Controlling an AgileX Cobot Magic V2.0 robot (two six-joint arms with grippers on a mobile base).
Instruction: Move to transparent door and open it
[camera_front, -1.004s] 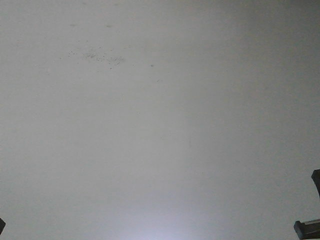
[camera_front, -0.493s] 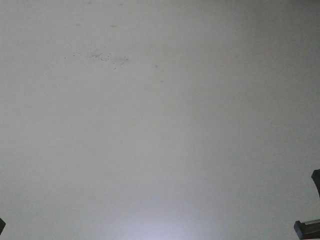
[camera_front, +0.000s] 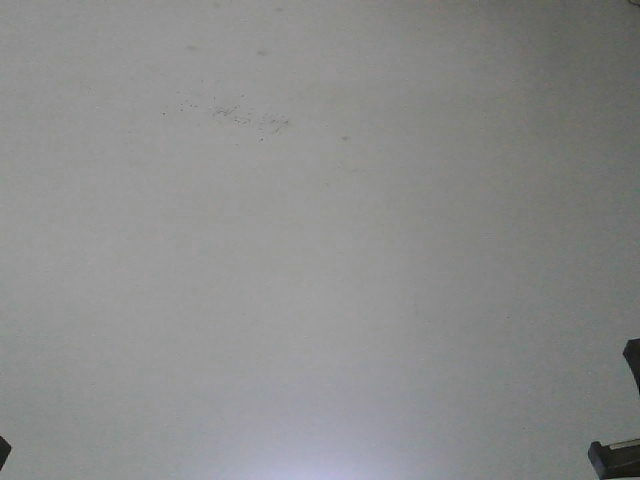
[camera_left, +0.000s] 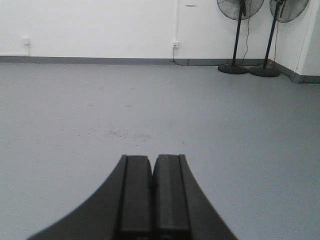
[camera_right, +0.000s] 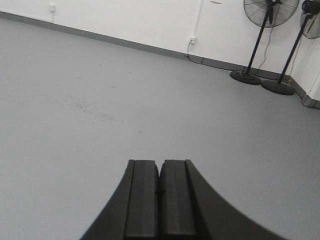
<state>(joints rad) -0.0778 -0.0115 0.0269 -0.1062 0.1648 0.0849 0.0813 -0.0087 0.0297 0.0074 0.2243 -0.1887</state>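
Both grippers shut over bare grey floor; the transparent door is in none of the three views.

The left gripper and right gripper each point out over the grey floor, black fingers pressed flat together with nothing between them. A patch of dark specks lies on the floor ahead of the left gripper and also shows in the front view. Beyond stands a white wall with a grey skirting strip, a wall socket and two pedestal fans at the right corner. The door's direction and long axis cannot be told.
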